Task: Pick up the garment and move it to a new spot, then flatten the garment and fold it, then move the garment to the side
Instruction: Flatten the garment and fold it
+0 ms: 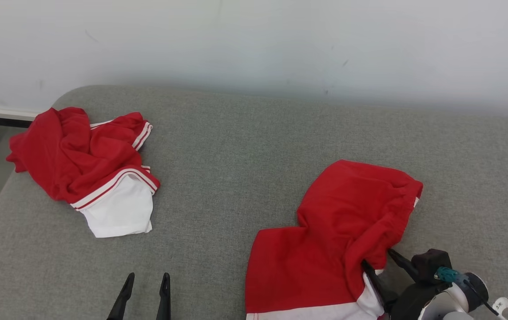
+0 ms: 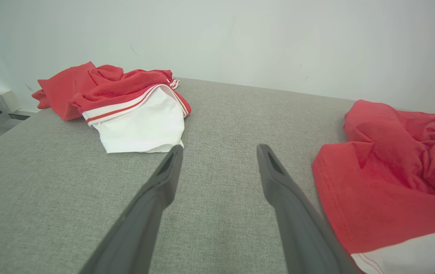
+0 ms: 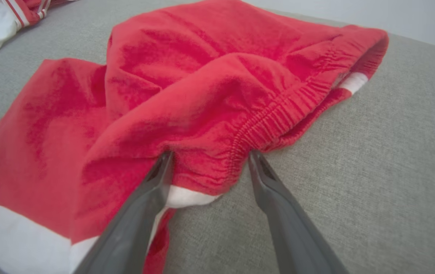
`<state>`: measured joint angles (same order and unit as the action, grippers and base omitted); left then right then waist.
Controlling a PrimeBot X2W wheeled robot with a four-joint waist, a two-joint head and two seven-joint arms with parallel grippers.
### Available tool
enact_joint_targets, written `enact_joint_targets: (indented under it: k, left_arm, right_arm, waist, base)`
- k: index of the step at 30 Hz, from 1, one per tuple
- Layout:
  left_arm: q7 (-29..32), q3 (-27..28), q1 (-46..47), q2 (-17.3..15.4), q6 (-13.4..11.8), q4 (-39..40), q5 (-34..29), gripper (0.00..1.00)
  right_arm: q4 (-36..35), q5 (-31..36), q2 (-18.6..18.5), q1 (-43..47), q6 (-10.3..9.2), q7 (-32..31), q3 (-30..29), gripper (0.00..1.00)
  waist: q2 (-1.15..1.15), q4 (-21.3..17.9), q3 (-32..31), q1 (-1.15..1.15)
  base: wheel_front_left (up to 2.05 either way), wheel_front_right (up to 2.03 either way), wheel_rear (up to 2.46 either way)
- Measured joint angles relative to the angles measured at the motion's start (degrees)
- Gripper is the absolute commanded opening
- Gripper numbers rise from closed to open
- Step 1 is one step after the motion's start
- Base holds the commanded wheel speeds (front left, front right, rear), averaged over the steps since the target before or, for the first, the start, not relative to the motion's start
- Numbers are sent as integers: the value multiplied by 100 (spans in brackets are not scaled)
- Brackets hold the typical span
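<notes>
A red garment with a white hem (image 1: 338, 240) lies rumpled on the grey surface at the lower right; it is also in the left wrist view (image 2: 388, 171) and the right wrist view (image 3: 202, 95). My right gripper (image 1: 376, 257) (image 3: 208, 158) is open at the garment's near right edge, its two fingers standing either side of a bunched fold by the elastic waistband. My left gripper (image 1: 146, 278) (image 2: 219, 150) stands open over bare fabric at the lower left, apart from both garments, nothing between its fingers.
A second red and white garment (image 1: 89, 171) (image 2: 126, 102) lies crumpled at the far left of the grey padded surface (image 1: 236, 146). A pale wall (image 1: 254, 44) runs along the back. The surface's left edge drops to the floor.
</notes>
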<state>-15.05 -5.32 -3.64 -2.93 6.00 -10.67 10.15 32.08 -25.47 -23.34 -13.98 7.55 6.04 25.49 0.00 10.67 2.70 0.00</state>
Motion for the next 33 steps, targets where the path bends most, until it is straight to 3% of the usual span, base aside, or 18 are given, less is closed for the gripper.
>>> enact_joint_targets:
  k: [1, 3, 10, 15, 20, 25, 33]
  left_arm:
    - [0, -9, 10, 0, 3, -4, 0, 100]
    - [0, -41, 21, 1, 4, -14, -4, 100]
    - [0, 26, -4, 0, -7, -16, -15, 100]
    - [0, 33, -112, 0, -15, -14, -13, 100]
    - [0, 22, -165, 0, -30, 2, 1, 100]
    - [0, -1, -220, 0, -46, 11, 38, 100]
    - [0, -67, -183, 1, -46, 1, 49, 100]
  right_arm:
    - [90, -25, -15, -78, 1, 2, 114, 85]
    - [236, -142, -19, -199, 0, 60, 282, 0]
    - [465, -508, -143, -350, 0, 573, 536, 0]
    - [147, -599, -226, -109, 1, 770, 401, 0]
    - [-370, -403, -331, 518, 1, 809, -213, 0]
    - [-1003, 54, -330, 1340, 0, 421, -1110, 0]
    - [-2165, 657, 88, 2231, 0, -460, -1896, 0]
  waist:
    - [0, 16, 7, 0]
    - [0, 59, 17, 0]
    - [0, 93, -58, 0]
    - [0, -18, -158, 0]
    - [0, -198, -237, 0]
    - [0, -424, -275, 0]
    - [0, -638, -214, 0]
  base:
    - [0, 0, 0]
    - [0, 0, 0]
    - [0, 0, 0]
    - [0, 0, 0]
    - [0, 0, 0]
    - [0, 0, 0]
    - [0, 0, 0]
